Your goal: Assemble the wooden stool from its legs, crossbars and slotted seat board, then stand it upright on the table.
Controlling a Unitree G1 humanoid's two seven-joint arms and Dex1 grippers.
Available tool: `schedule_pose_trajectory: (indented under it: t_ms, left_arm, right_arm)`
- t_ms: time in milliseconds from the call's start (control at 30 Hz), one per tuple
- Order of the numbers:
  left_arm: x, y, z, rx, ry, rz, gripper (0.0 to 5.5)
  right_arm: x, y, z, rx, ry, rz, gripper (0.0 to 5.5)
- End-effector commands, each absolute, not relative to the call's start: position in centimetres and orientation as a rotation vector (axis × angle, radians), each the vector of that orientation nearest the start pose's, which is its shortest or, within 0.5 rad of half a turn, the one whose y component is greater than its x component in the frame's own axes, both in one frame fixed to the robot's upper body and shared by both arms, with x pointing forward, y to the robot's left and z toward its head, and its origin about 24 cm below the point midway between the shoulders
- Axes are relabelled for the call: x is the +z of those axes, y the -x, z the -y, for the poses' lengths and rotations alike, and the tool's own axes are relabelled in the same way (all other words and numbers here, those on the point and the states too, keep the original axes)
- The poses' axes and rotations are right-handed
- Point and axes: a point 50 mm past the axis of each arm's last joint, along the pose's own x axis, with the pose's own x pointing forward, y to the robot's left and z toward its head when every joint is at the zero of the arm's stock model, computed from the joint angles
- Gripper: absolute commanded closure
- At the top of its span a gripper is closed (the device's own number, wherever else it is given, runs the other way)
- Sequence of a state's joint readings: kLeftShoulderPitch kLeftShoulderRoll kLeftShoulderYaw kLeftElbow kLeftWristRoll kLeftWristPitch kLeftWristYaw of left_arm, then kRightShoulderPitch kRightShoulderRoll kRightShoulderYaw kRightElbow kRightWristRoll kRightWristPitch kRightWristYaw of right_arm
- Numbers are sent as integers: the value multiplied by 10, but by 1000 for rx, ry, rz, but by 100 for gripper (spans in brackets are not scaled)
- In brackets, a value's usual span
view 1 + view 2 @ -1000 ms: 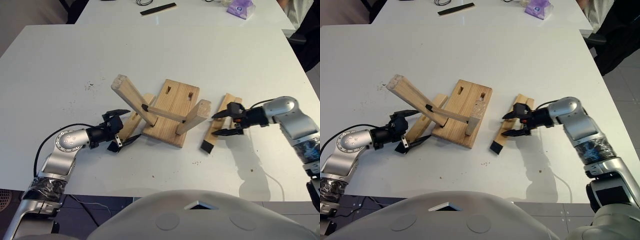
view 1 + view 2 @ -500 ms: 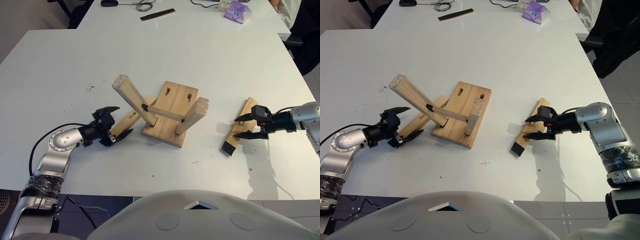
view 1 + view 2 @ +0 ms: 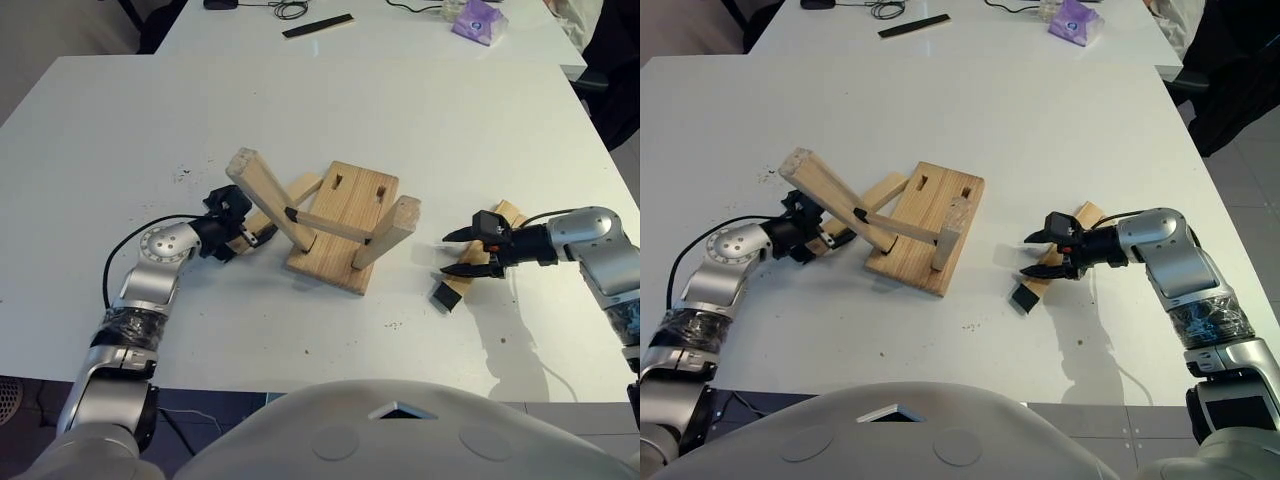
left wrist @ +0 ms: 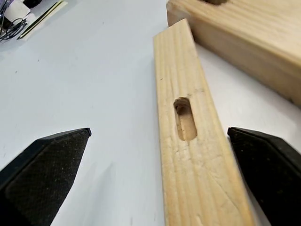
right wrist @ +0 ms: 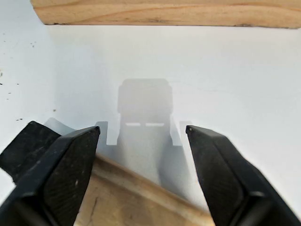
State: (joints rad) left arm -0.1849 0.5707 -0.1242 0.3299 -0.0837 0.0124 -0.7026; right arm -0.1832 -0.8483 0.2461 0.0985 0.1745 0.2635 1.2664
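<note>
At centre of white table [image 3: 120,120]: slotted seat board [image 3: 345,205], lying flat, two slots facing up. Standing up from it: two legs joined by a crossbar [image 3: 335,228], one leg [image 3: 262,190] tilting up toward the left, the other leg [image 3: 392,228] at the board's right edge. Just left of board: loose slotted leg [image 4: 188,141], flat on table, straddled by left gripper [image 3: 240,228], fingers spread wide either side. Right of board: right gripper [image 3: 447,253], jaws apart, gripping nothing, low over dark-tipped wooden piece [image 3: 447,293].
</note>
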Motion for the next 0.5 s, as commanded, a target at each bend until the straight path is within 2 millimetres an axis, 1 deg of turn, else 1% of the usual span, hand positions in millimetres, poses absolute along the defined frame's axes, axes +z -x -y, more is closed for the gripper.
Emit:
schedule_pose_trajectory:
  t_ms: [33,100,200,300,400,467,500]
  left_arm:
    - [-5,-269,-230,-591,-290,-530,10]
    - [-9,-268,-240,-528,-280,-579,10]
    - [-14,-262,-259,-448,-302,-645,10]
    - [-16,-256,-268,-408,-295,-680,10]
    - [-12,-250,-268,-416,-281,-680,10]
    - [-3,-243,-261,-468,-275,-642,10]
    - [4,-240,-255,-503,-280,-607,10]
  right_arm:
    - [57,-240,228,1264,459,-676,211]
    - [57,-239,227,1265,459,-672,211]
    - [58,-236,229,1260,455,-670,211]
    - [58,-234,231,1248,449,-671,211]
    - [59,-232,231,1239,446,-670,211]
    - [61,-232,232,1237,445,-664,211]
    - [63,-232,232,1234,445,-661,211]
